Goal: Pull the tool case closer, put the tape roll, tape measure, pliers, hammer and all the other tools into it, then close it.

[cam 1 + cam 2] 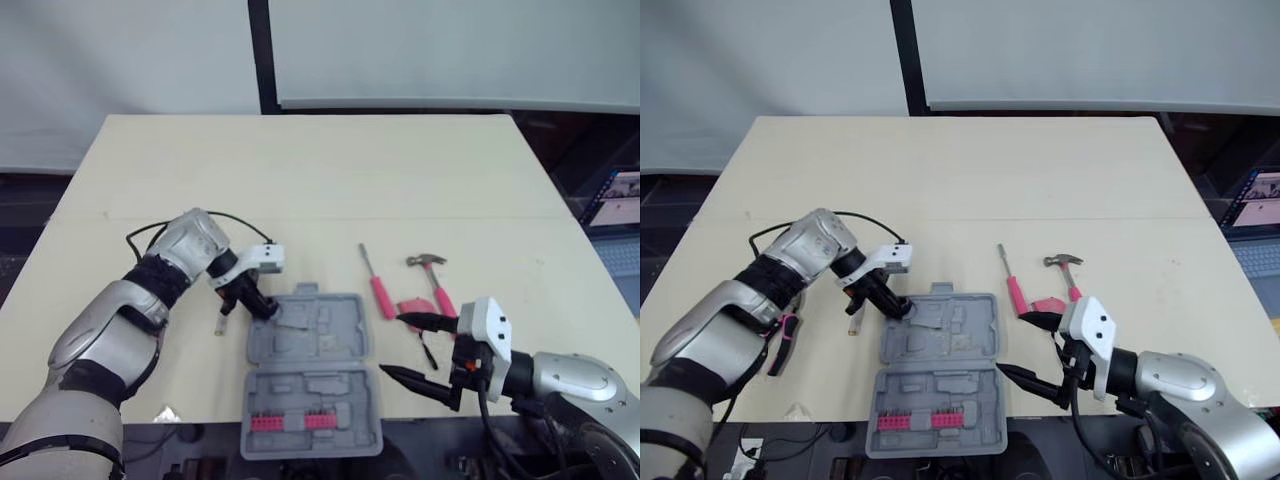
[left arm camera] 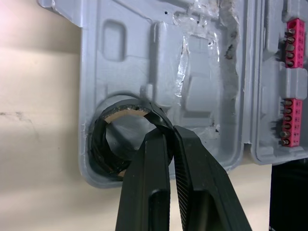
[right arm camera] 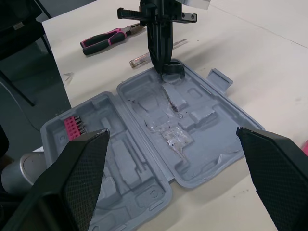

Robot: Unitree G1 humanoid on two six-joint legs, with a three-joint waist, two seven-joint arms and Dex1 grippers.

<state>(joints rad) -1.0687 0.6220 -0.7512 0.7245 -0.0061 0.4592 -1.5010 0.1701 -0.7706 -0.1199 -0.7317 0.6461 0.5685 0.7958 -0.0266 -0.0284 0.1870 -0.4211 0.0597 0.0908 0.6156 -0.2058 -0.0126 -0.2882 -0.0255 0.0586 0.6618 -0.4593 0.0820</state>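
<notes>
The tool case [image 1: 345, 335] lies open and flat at the near edge of the table [image 1: 300, 170], its two grey moulded halves hinged one behind the other. A strip of pink bits [image 1: 290, 422] is seated in the near half. The tape roll [image 2: 98, 151] sits in the round recess at the 10 o'clock corner of the far half, resting against the recess wall. The left gripper [image 1: 262, 305] comes down onto that corner, its two black fingers pinched together on the rim of the tape roll. The right gripper [image 1: 392, 344] hangs just off the case's 3 o'clock side, fingers spread wide apart and holding nothing. At 2 o'clock from the case, a pink-handled screwdriver [image 1: 377, 285] lies on the table with its shaft pointing away from the robot. The hammer [image 1: 437, 285] lies just beyond it, further toward 3 o'clock, with its head at the far end. A small pink object [image 1: 1045, 305] lies between these two, partly hidden by the right gripper's far finger and not identifiable. At 9 o'clock from the case, a clear-handled screwdriver [image 3: 144, 57] lies near the left gripper. The pliers [image 3: 103, 38], with pink and black handles, lie further out in the same direction.
</notes>
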